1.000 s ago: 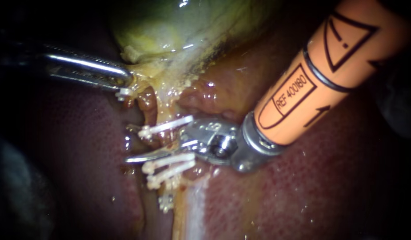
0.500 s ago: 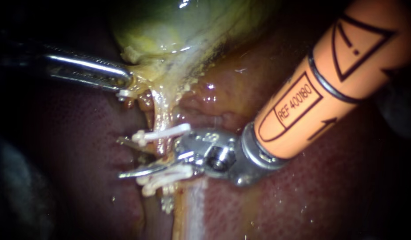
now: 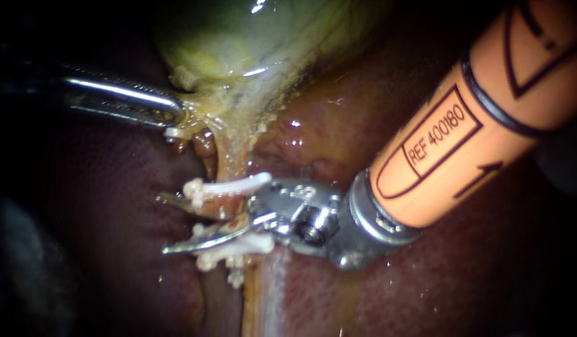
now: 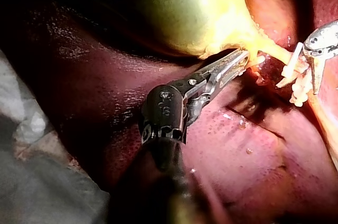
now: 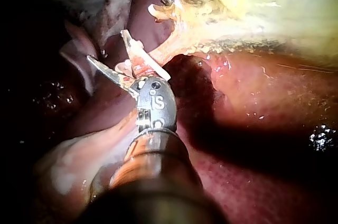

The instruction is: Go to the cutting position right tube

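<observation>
The yellow-green gallbladder (image 3: 251, 37) narrows into a yellowish tube (image 3: 229, 159) that runs down over the dark red liver (image 3: 425, 281). A white clip (image 3: 229, 185) crosses the tube above, and more white clips (image 3: 238, 246) cross it below. My right instrument (image 3: 162, 224), on an orange shaft, holds its two thin blades open astride the tube between those clips. My left instrument (image 3: 173, 115) is shut on the gallbladder's neck. In the left wrist view its jaws (image 4: 237, 61) hold that neck. In the right wrist view the blades (image 5: 119, 76) lie beside a clip (image 5: 138, 54).
The orange shaft (image 3: 475, 125) fills the upper right of the endoscope view. A pale band (image 3: 269, 293) runs down the liver below the clips. Grey cloth (image 4: 37, 182) lies beside the liver in the left wrist view.
My right instrument's blades have spread wider about the tube between the clips, and its shaft has shifted slightly down and to the right. The left instrument has held still.
</observation>
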{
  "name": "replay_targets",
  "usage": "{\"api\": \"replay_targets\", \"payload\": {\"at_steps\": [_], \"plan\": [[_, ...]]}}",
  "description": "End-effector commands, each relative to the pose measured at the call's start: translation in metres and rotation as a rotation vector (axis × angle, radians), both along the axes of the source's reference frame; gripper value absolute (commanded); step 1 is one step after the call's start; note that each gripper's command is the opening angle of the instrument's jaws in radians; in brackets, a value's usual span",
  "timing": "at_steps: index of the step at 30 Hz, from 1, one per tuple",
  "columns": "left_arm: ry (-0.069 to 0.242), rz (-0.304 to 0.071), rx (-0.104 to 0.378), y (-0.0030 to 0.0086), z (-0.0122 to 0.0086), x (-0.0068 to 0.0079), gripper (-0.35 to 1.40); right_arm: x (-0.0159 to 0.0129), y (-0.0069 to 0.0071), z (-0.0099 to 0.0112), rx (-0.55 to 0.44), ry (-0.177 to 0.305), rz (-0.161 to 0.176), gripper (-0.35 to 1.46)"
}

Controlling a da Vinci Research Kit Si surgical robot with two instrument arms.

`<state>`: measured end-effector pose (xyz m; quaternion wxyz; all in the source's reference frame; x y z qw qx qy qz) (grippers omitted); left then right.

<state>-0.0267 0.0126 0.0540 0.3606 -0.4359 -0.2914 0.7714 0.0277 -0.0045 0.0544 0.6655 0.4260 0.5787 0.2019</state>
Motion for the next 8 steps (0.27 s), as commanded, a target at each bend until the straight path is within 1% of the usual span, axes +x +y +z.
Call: {"api": "replay_targets", "payload": {"at_steps": [1,8], "plan": [[0.000,0.000,0.000,0.0000,0.0000,0.0000,-0.35,0.0000,0.0000,0.0002,0.000,0.000,-0.001,1.30],[0.000,0.000,0.000,0.0000,0.0000,0.0000,-0.35,0.0000,0.0000,0.0003,0.005,-0.002,-0.002,1.30]]}}
